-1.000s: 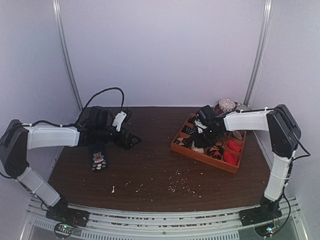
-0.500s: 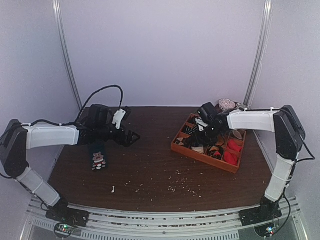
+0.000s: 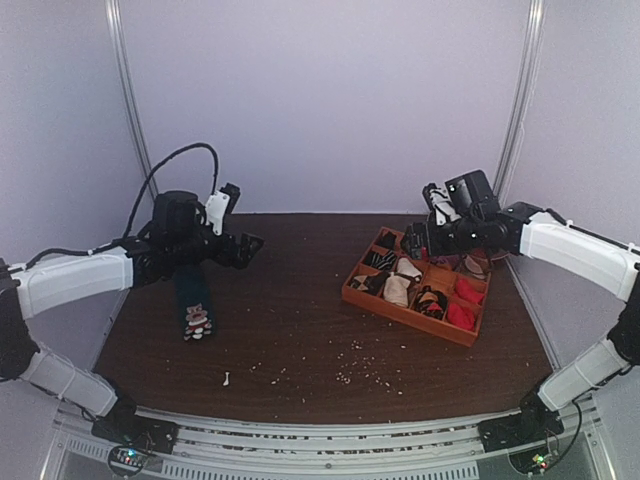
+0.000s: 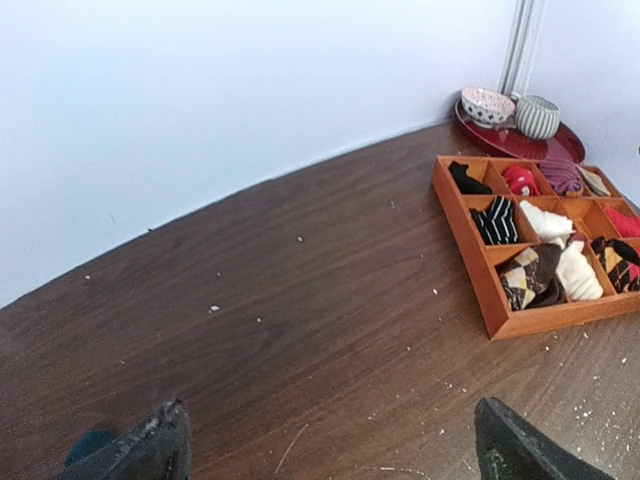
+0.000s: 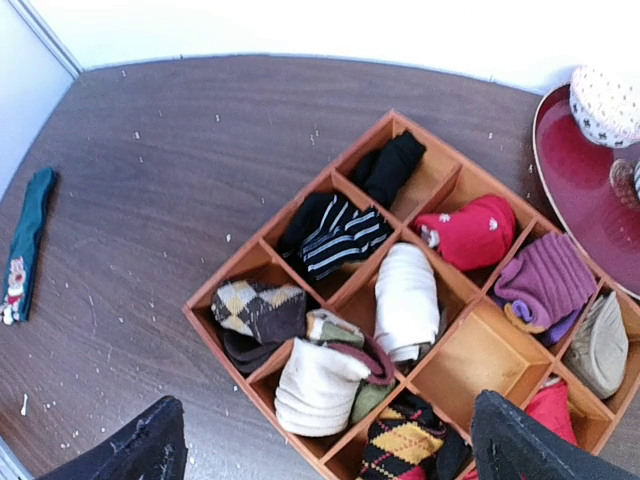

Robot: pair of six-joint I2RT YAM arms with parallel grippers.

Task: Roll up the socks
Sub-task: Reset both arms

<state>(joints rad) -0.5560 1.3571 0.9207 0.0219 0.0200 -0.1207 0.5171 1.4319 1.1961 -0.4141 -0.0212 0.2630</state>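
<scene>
Socks (image 5: 315, 385) look rolled, in tray (image 5: 290, 212) edge row beside argyle bundle (image 5: 255, 310). Right claw (image 5: 330, 425) and left claw (image 4: 330, 420) both released, empty. Soft, light knit (may spring open); pinch mid-bundle across layers.

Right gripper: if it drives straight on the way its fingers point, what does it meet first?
Most likely the cream sock roll in a near compartment of the wooden tray, directly ahead of the open right gripper. Depth is unclear, so a tray divider could come first.

A lab-style test booth: plain white walls (image 3: 320, 100), metal frame posts (image 3: 129, 80) and a rail-edged wooden table (image 3: 300, 330).
</scene>
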